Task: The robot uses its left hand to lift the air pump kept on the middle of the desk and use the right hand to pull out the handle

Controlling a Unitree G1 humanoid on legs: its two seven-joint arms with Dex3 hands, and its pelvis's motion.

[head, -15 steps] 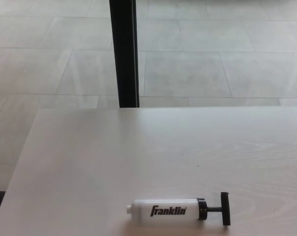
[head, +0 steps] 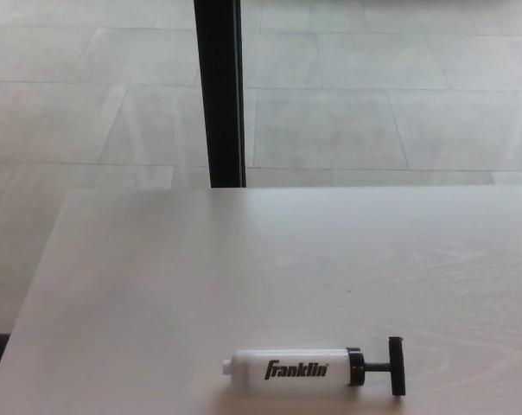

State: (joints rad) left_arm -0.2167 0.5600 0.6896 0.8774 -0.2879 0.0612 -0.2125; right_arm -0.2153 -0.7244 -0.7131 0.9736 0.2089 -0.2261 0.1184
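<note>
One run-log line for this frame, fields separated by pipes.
air pump: lying flat on desk, untouched | handle: pushed in, pointing right | left robot hand: not in view | right robot hand: not in view

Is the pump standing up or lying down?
Lying down. The air pump rests on its side on the desk, its black T-handle pointing right, and its printed name reads level. No robot hand shows.

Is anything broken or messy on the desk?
No, nothing stands out. The pump lies flat on its side near the front edge of the desk, with its black handle pointing right. It looks whole, and nothing is spilled. No robot hand is in view.
</note>
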